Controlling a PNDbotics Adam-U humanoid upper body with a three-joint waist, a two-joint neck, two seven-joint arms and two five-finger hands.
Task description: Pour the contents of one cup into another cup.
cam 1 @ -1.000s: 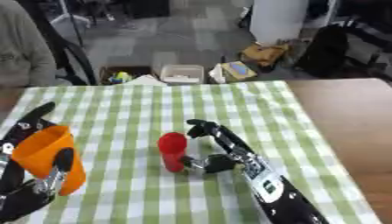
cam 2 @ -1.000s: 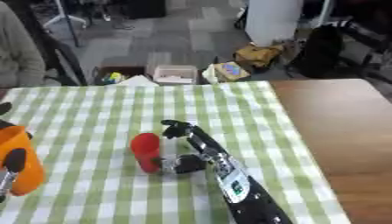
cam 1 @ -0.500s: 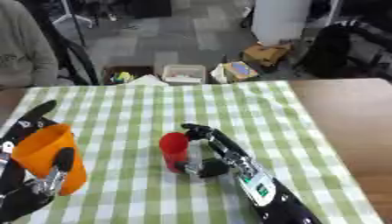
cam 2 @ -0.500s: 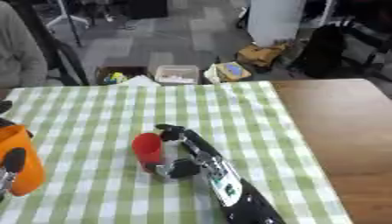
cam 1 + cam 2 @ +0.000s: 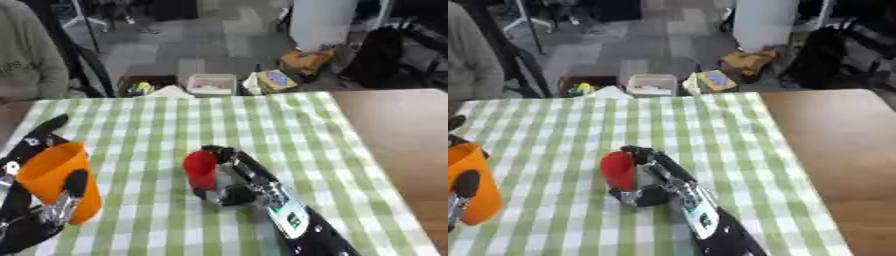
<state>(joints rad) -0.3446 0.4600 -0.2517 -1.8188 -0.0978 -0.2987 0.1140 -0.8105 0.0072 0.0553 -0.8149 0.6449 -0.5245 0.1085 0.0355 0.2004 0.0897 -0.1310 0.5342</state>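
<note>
A red cup (image 5: pixel 200 169) stands upright on the green checked tablecloth (image 5: pixel 262 120) near the middle. My right hand (image 5: pixel 241 176) comes in from the lower right and curls around the cup, with fingers behind it and the thumb at its base. An orange cup (image 5: pixel 58 180) sits at the left edge, held upright in my left hand (image 5: pixel 45 210), whose fingers wrap its side. What either cup holds is hidden.
Bare brown tabletop (image 5: pixel 394 130) lies to the right of the cloth. Beyond the far edge are boxes and bags (image 5: pixel 210 84) on the floor. A person in a grey top (image 5: pixel 26 55) sits at the far left corner.
My right hand has moved left onto the red cup and its fingers have closed around it. The left hand and orange cup have stayed put.
</note>
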